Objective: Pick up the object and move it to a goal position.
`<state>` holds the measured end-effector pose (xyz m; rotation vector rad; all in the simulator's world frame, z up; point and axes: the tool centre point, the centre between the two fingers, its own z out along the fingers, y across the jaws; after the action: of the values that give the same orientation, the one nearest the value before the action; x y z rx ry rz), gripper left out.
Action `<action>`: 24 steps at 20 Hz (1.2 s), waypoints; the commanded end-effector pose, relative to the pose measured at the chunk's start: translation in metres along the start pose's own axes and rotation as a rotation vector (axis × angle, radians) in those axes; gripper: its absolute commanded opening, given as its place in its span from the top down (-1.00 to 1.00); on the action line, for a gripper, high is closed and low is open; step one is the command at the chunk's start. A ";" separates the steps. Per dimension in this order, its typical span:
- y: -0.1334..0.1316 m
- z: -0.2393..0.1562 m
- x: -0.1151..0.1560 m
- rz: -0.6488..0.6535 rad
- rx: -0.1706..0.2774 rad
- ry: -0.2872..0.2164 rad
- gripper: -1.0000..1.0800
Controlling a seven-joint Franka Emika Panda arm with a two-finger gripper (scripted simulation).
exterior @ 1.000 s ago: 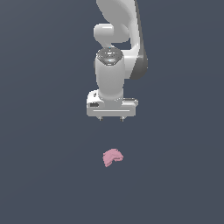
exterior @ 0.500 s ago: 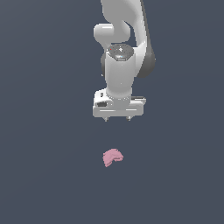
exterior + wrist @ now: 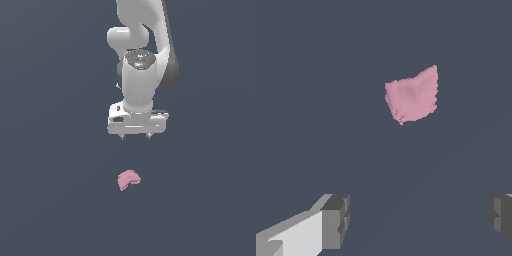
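Below the spread-fingered, empty gripper (image 3: 135, 136), the pink object (image 3: 129, 179) lies alone on the dark floor (image 3: 50, 200), room all around.

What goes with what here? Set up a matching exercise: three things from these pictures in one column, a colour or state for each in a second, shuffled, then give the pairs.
Things:
1. object
2. gripper
3. fingertips

Descriptions:
A. dark grey, spread wide apart
B. pink and lumpy, lying on the surface
C. open, above the surface, holding nothing

Pairs: 1-B, 2-C, 3-A
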<state>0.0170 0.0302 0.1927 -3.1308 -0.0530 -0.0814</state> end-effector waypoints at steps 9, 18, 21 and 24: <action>0.005 0.009 0.014 0.136 0.004 -0.008 -0.92; 0.014 0.026 0.036 0.372 0.006 -0.021 -0.92; 0.017 0.033 0.044 0.459 0.005 -0.025 -0.92; 0.020 0.040 0.052 0.546 0.003 -0.029 -0.92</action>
<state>0.0675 0.0141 0.1588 -3.0317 0.7209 -0.0329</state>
